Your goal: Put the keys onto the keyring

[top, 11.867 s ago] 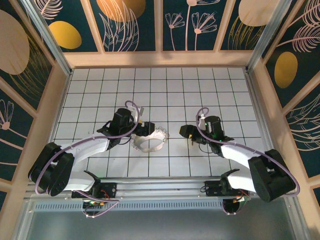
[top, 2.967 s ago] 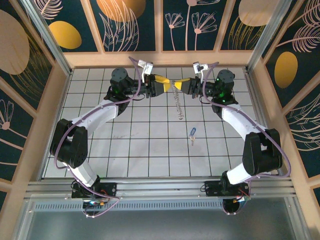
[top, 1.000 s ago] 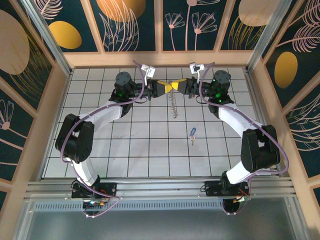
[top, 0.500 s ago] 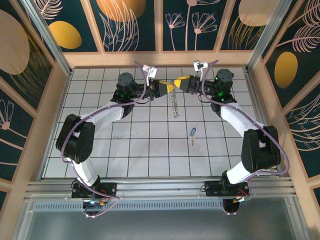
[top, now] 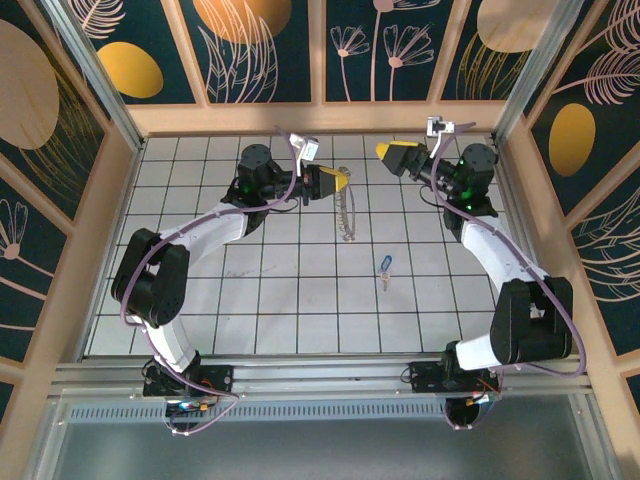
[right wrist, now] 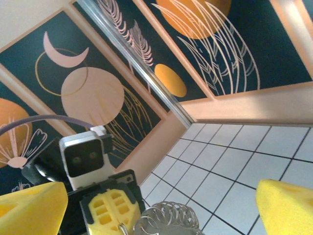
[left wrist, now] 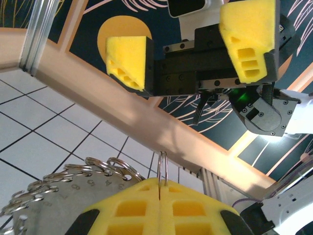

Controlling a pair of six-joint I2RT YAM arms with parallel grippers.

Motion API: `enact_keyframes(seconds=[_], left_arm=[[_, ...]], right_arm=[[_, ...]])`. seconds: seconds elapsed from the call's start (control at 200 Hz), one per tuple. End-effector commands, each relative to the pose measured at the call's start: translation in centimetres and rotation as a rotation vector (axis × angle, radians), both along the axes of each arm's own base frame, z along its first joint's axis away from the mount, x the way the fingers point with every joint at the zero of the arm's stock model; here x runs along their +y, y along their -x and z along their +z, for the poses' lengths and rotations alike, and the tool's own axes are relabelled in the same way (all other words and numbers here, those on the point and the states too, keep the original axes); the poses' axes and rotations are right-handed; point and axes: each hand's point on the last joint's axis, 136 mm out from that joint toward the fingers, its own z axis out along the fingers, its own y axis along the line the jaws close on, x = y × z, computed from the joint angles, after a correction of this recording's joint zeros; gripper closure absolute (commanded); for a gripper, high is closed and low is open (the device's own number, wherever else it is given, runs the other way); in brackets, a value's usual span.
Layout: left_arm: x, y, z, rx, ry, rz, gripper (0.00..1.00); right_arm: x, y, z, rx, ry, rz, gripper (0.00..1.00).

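Observation:
My left gripper (top: 337, 182) is shut on one thin ring of the keyring (top: 346, 216), a silvery string of small rings that hangs from its yellow pads toward the tiles. In the left wrist view the pinched ring (left wrist: 163, 169) stands up out of the seam of the left gripper (left wrist: 160, 186), with the other rings and a metal tag (left wrist: 73, 182) to the left. My right gripper (top: 400, 154) is open, apart from the keyring, facing it from the right. In the right wrist view the right gripper (right wrist: 161, 196) holds nothing. The blue-headed key (top: 385, 265) lies on the tiles, alone.
The white tiled floor (top: 240, 300) is boxed in by wooden rails (top: 320, 118) and patterned walls. Both arms reach far toward the back rail. The right gripper's spread yellow fingers (left wrist: 128, 61) face the left wrist camera.
The right gripper has opened and drawn back to the right, away from the left gripper. The keyring stays pinched in the left gripper. The key has not moved.

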Motion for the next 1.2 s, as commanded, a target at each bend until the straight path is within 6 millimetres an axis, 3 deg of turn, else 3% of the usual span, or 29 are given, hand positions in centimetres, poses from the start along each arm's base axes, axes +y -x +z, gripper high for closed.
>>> enact_keyframes(seconds=[0.0, 0.145, 0.205, 0.22, 0.26, 0.4, 0.956, 0.976, 1.191], left_arm=[[0.2, 0.5, 3.6, -0.158, 0.009, 0.009, 1.00], [0.2, 0.2, 4.0, -0.202, -0.005, 0.021, 1.00], [0.2, 0.0, 4.2, -0.230, -0.014, 0.028, 1.00], [0.4, 0.5, 5.4, -0.256, -0.004, 0.030, 1.00], [0.5, 0.6, 6.0, -0.286, -0.004, 0.034, 1.00], [0.4, 1.0, 6.9, -0.337, -0.011, 0.020, 1.00], [-0.1, 2.6, 9.9, -0.407, 0.069, -0.093, 1.00], [-0.4, 2.0, 8.8, -0.380, 0.061, -0.100, 1.00], [-1.0, 1.7, 7.8, -0.337, 0.069, -0.139, 1.00]], right_arm=[[-0.1, 1.0, 0.0, -0.024, -0.005, 0.015, 0.05], [1.1, 3.4, -0.9, -0.089, 0.010, 0.128, 0.27], [1.2, 4.1, -1.2, -0.113, 0.010, 0.145, 0.33], [1.2, 4.3, -1.3, -0.117, 0.010, 0.147, 0.34], [1.2, 4.7, -1.3, -0.136, 0.008, 0.153, 0.37], [1.5, 6.0, -1.0, -0.203, 0.003, 0.185, 0.49], [3.0, 7.4, 3.5, -0.376, 0.022, 0.267, 0.63], [3.0, 7.4, 3.7, -0.380, 0.023, 0.269, 0.64], [3.3, 7.4, 5.0, -0.389, 0.018, 0.304, 0.66]])
